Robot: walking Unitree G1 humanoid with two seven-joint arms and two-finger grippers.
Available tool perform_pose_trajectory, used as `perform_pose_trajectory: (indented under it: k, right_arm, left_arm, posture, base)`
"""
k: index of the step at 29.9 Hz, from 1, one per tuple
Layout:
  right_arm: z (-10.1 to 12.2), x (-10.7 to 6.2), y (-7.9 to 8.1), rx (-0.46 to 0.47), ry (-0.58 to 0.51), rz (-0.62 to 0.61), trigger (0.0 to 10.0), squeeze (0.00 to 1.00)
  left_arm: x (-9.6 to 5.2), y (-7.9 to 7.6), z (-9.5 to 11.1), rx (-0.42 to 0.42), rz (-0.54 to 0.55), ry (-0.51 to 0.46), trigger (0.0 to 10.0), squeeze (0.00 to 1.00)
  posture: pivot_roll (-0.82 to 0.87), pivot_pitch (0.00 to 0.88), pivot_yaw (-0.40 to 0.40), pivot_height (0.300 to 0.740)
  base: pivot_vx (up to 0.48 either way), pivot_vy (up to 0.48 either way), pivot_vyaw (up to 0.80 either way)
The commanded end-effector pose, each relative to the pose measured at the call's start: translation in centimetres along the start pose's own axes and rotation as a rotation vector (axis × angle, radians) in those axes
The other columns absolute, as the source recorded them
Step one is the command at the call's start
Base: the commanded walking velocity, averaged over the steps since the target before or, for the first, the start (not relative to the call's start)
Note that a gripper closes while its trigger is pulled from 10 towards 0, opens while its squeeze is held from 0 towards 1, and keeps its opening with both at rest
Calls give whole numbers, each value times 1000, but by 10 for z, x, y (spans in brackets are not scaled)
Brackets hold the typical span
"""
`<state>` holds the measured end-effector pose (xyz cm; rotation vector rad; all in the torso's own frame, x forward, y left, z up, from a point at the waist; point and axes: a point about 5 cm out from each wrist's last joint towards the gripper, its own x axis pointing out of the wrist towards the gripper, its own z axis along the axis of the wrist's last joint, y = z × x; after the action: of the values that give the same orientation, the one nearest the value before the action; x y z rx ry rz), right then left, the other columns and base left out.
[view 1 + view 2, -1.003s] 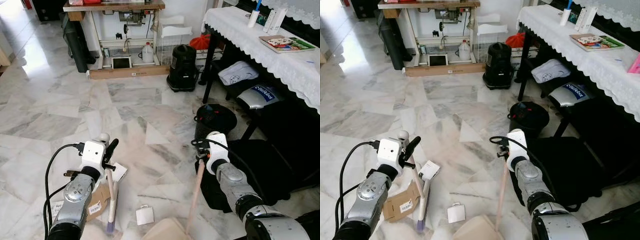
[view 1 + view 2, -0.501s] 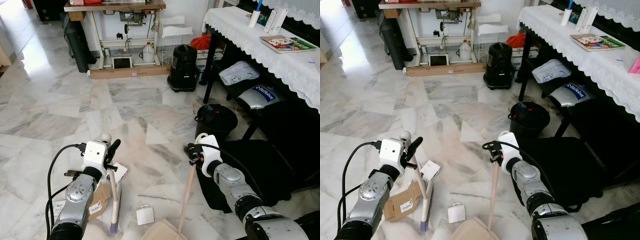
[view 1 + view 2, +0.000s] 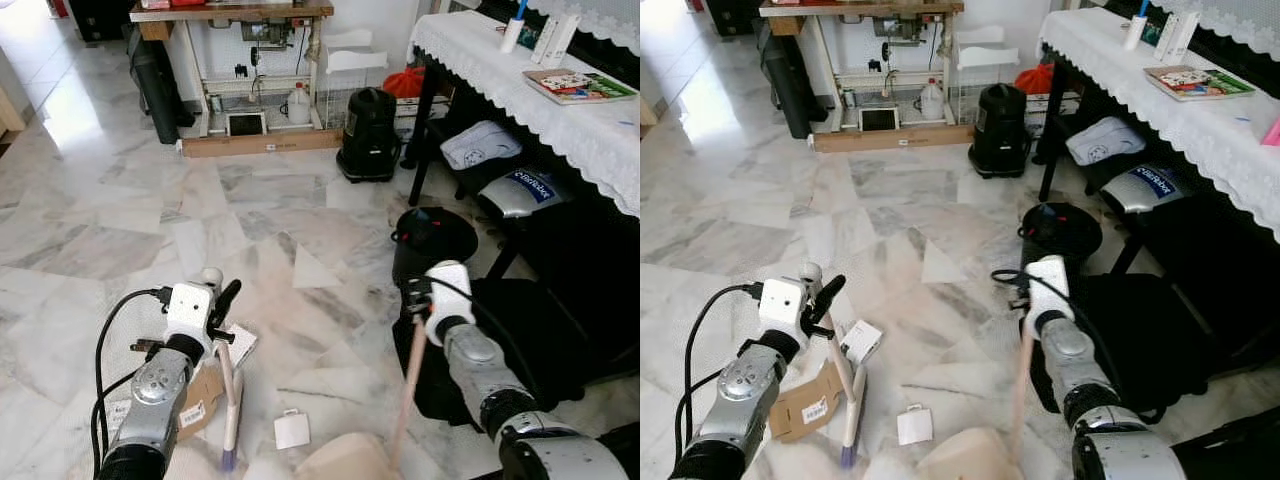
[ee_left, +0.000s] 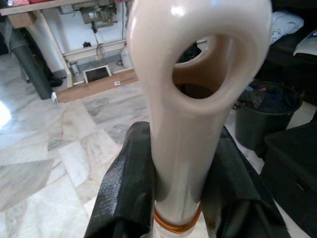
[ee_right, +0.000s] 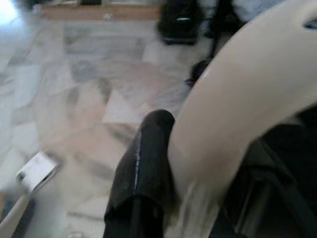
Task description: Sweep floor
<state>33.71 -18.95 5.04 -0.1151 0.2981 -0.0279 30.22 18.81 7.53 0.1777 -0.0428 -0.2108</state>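
Note:
My left gripper (image 3: 221, 322) is shut on the cream handle of a broom (image 3: 230, 396), whose purple bristles (image 3: 226, 459) rest on the marble floor. In the left wrist view the handle's looped end (image 4: 192, 84) stands between the black fingers (image 4: 123, 191). My right gripper (image 3: 420, 303) is shut on the long pale handle (image 3: 409, 386) of a beige dustpan (image 3: 340, 461), which sits on the floor near my feet. A small white card (image 3: 291, 429), a cardboard piece (image 3: 201, 394) and a white packet (image 3: 238, 345) lie around the broom.
A black bin (image 3: 433, 239) stands right behind my right gripper, with a dark bag (image 3: 545, 335) on the floor to its right. A table with a white lace cloth (image 3: 570, 120) runs along the right. A black vacuum (image 3: 368, 135) and a workbench (image 3: 230, 14) stand at the back.
My right gripper has swung the dustpan handle back to the right, and the pan has shifted with it. The left gripper and broom have barely moved.

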Motion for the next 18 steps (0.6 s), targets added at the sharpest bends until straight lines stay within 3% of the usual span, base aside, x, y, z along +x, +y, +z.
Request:
perform_pose_trajectory:
  k: [1,9,12,18]
  right_arm:
    - [5,-1,-5,-5,-56,-62,10000,0]
    - [-1,-3,-10,84,-42,-188,10000,0]
    - [-8,-7,-18,112,-19,-290,10000,0]
    - [-20,-11,-22,123,53,-369,10000,0]
  left_arm:
    - [6,4,10,20,2,-37,10000,0]
    - [5,3,11,28,3,-44,10000,0]
    - [4,4,10,31,7,-43,10000,0]
    - [3,4,10,34,8,-41,10000,0]
  posture:
    - [60,0,-14,740]
    - [67,0,-15,740]
    - [73,0,-15,740]
    - [72,0,-13,740]
  base:
    - [0,0,0]
    - [0,0,0]
    - [0,0,0]
    - [0,0,0]
